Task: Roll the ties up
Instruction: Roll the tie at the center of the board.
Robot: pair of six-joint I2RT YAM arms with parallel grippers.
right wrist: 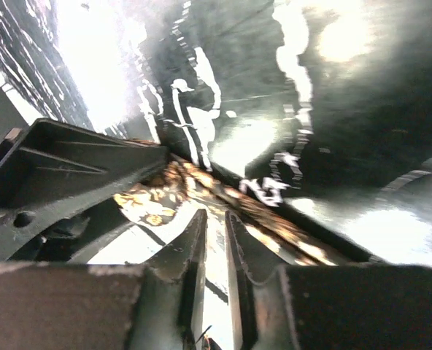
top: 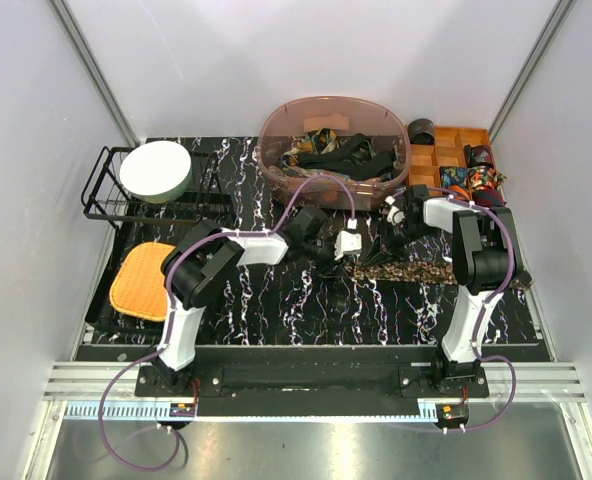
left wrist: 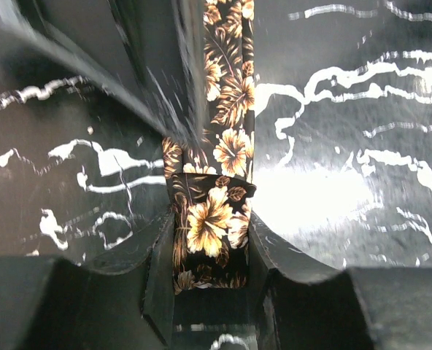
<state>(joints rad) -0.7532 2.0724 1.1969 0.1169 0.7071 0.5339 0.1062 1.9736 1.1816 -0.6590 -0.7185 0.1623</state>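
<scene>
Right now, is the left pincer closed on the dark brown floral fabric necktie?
Yes, the left wrist view shows the dark brown floral fabric necktie pinched at its folded end by the left pincer.

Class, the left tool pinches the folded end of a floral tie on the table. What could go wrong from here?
1. The left tool holds only a single fold of the tie, so it may slip out or spring flat once rolling starts.
2. The right tool, its jaws barely apart and empty, sits right by the tie and could snag it or drag it askew.
</scene>
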